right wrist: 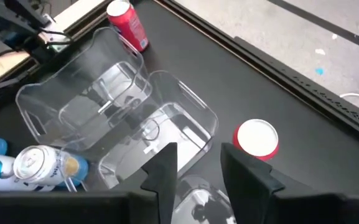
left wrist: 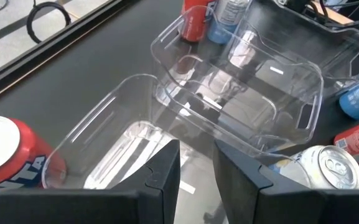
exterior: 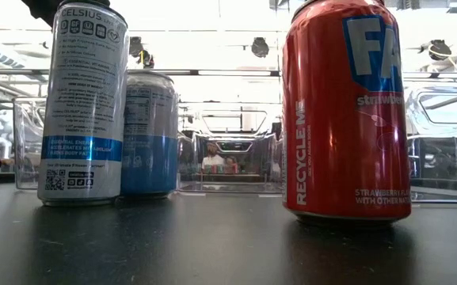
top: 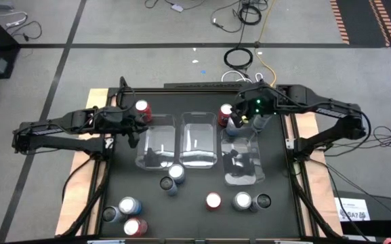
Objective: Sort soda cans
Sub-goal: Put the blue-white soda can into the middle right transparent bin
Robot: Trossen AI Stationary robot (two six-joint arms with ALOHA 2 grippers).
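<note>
High view: a dark table carries three clear plastic bins side by side, the left bin, the middle bin and the right bin, all lying between the two arms. The left arm reaches in from the left, its left gripper just beside the outer edge of the left bin; in the left wrist view its fingers stand a little apart above that bin's wall, gripping nothing. The right arm reaches in from the right, its right gripper over the far end of the right bin; in the right wrist view its fingers are parted with a narrow gap, and whether anything sits between them cannot be told. A red can stands at the far corner of the left bin, and a second red can stands between the middle and right bins, close to the right gripper. Nearer the front edge, loose cans stand in groups: a silver-blue pair below the left bin's near right corner, a cluster of three at the front left, a red-topped can, a silver can and a dark can touching it.
</note>
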